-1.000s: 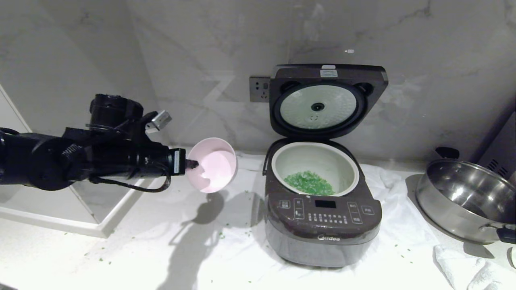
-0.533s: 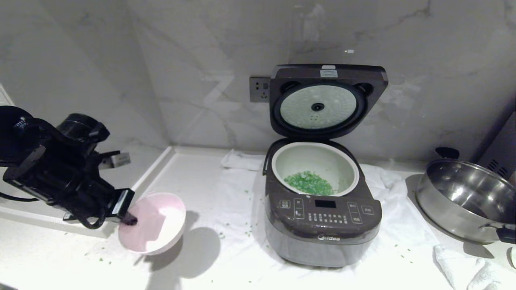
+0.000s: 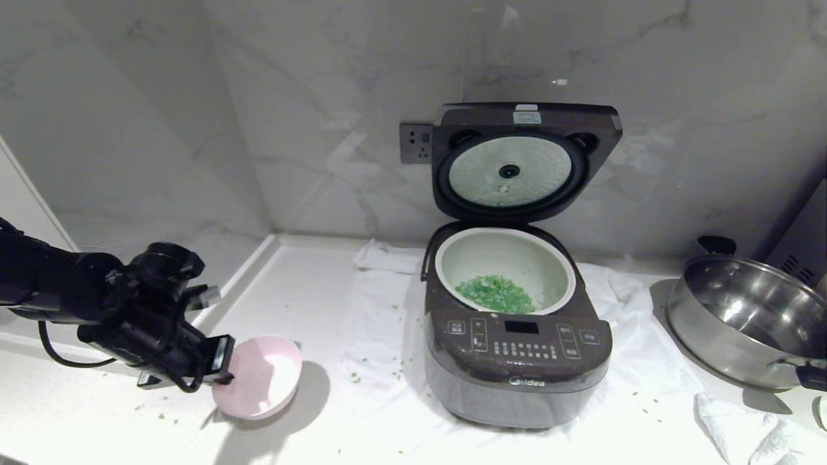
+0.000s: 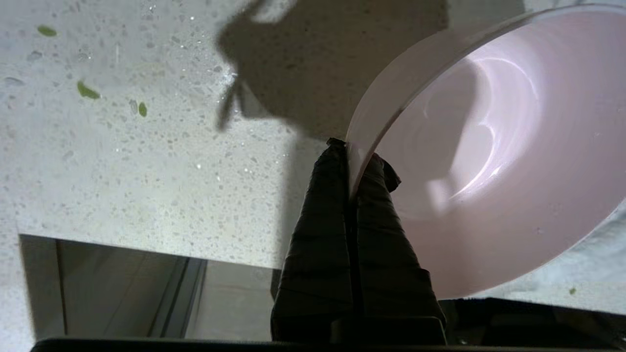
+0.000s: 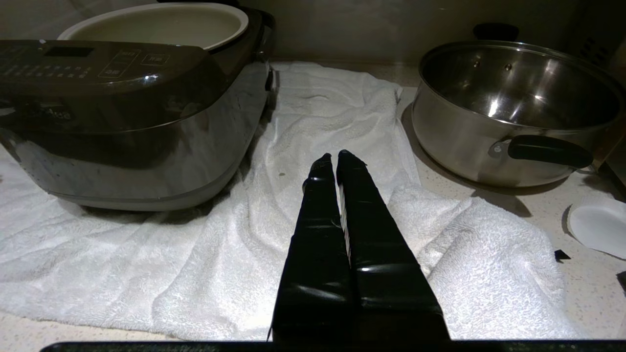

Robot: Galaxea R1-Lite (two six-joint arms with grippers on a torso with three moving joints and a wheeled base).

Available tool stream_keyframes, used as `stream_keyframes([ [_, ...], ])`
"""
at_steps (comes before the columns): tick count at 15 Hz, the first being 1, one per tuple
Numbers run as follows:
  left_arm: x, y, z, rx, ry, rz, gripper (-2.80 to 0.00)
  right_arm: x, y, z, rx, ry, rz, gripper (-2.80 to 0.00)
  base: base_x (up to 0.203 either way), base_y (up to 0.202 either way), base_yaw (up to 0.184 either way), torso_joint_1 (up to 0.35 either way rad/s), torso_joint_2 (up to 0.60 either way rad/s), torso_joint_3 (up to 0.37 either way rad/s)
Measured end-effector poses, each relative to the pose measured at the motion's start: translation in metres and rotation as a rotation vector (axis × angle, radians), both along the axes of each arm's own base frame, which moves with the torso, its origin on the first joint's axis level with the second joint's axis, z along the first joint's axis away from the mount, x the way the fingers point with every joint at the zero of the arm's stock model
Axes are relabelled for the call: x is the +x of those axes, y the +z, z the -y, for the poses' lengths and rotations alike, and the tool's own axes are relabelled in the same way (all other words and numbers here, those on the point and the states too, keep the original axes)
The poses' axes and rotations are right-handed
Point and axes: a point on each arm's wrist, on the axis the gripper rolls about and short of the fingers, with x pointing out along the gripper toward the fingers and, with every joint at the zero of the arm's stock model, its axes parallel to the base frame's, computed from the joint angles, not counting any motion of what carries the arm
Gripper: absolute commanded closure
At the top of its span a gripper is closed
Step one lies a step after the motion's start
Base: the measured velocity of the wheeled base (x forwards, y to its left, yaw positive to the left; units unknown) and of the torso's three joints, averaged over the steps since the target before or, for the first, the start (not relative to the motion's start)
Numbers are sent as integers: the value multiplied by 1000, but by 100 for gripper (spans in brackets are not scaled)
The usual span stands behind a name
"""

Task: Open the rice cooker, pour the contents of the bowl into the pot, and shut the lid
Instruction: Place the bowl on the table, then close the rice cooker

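We are pinching the rim of the empty pink bowl with our left gripper, holding it tilted low over the counter, well to the left of the rice cooker. The cooker is sitting on a white towel with its lid standing open, and chopped green bits are lying in its pot. Our right gripper is hanging idle above the towel, fingers pressed together, between the cooker and a steel pan.

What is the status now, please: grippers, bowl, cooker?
Left gripper shut on bowl rim, low over counter. Right gripper shut, empty. Greens in pot; lid open. Nothing blocking.
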Motion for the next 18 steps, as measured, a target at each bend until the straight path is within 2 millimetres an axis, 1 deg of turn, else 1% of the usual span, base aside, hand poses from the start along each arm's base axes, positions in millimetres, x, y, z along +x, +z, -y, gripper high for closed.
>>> stream_keyframes([
  [2,4,-10,-1,47,17,-23,0,0,0,0,0,0,0,0,0,0,0,0,0,0],
  [3,8,-12,-2,67,25,-11,-8,0,0,0,0,0,-1,0,0,0,0,0,0,0],
  [4,11,-14,-2,74,28,-3,-280,0,0,0,0,0,0,0,0,0,0,0,0,0],
  [7,14,-14,-2,74,31,-1,-280,0,0,0,0,0,0,0,0,0,0,0,0,0],
  [9,16,-11,-1,67,45,11,-280,0,0,0,0,0,0,0,0,0,0,0,0,0],
  [11,17,-3,0,57,53,37,-280,0,0,0,0,0,0,0,0,0,0,0,0,0],
  [13,18,12,3,39,72,81,-280,0,0,0,0,0,0,0,0,0,0,0,0,0],
  [15,18,34,9,24,73,126,-280,0,0,0,0,0,0,0,0,0,0,0,0,0],
  [18,17,75,24,-16,61,198,-280,0,0,0,0,0,0,0,0,0,0,0,0,0],
])
